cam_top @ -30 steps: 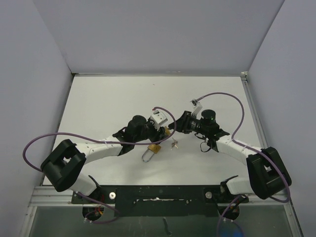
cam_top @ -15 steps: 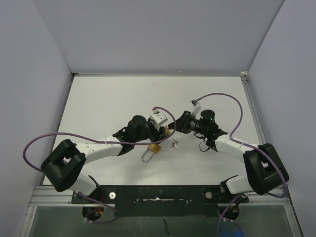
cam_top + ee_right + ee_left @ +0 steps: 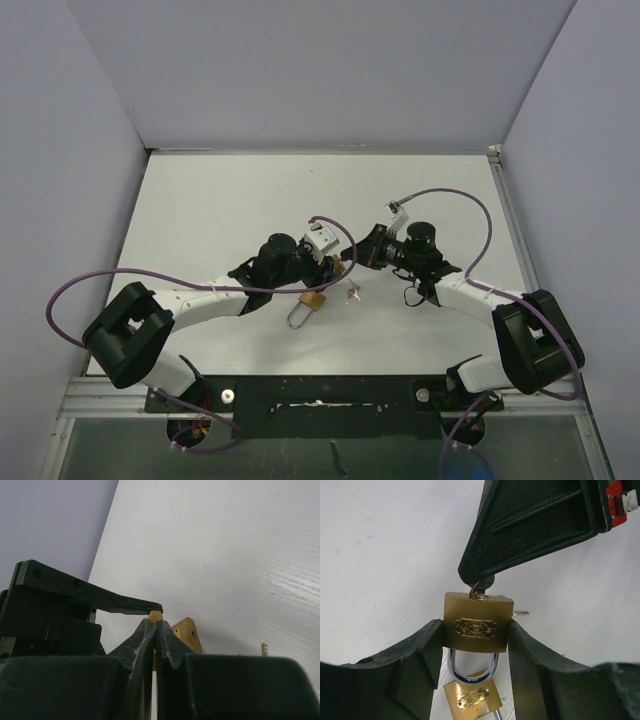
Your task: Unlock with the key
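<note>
Observed condition, all three views.

1. Left pincer (image 3: 476, 630): clamped on a rectangular brass padlock (image 3: 477, 622) with an oval embossed plate. One black finger presses each narrow side of the body. The padlock is above the middle of the white surface (image 3: 220, 210), between the two arms. It is lifted clear of the surface.

2. Padlock orientation: the polished steel shackle (image 3: 472, 667) points back toward the left wrist, and the keyway end faces away from it. Both legs of the shackle run into the body.

3. Small metal key (image 3: 481, 587): it is seated in the keyway end of the brass padlock. Only a short part of it shows between the body and the fingers holding it.

4. Right pincer (image 3: 155, 625): closed on the key, fingers pressed together with only a thin seam between them. It meets the padlock head-on from the opposite side to the left pincer.

5. Second brass padlock (image 3: 316, 300): it lies flat on the surface just nearer the arm bases, its shackle pointing toward them. In the left wrist view it appears directly below the held shackle.

6. Loose silver key (image 3: 352, 293): it lies on the surface just beside the held padlock, with neither pincer touching it.

7. Purple cables (image 3: 100, 285) loop from both arms.
</note>
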